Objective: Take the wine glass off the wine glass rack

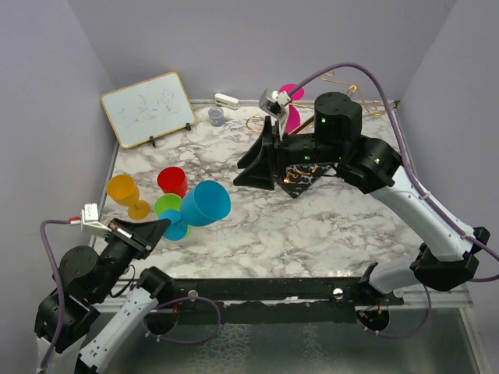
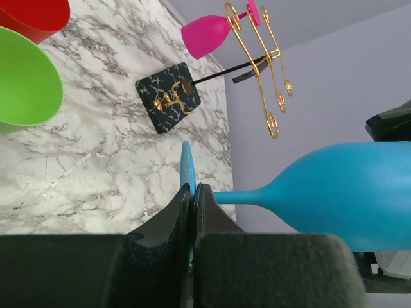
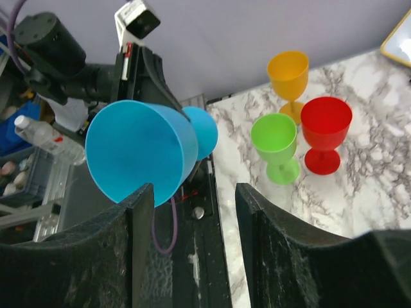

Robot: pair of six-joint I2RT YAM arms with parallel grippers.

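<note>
The wine glass rack [image 1: 337,79] is a gold wire stand on a black patterned base [image 1: 300,178] at the back right. A pink wine glass [image 1: 292,109] hangs on it. Both show in the left wrist view, the rack [image 2: 260,64] and the pink glass [image 2: 205,35]. My left gripper [image 1: 160,227] is shut on the foot of a blue wine glass [image 1: 207,202], held on its side above the table at the front left. The left wrist view shows its foot pinched between my left gripper [image 2: 192,192]. My right gripper [image 3: 192,192] is open and empty, just left of the rack base [image 1: 253,165].
Orange [image 1: 125,191], red [image 1: 172,181] and green [image 1: 168,206] glasses stand at the left, close to the blue one. A whiteboard [image 1: 148,107] leans at the back left. A small white object [image 1: 226,100] and a small tub [image 1: 216,117] lie at the back.
</note>
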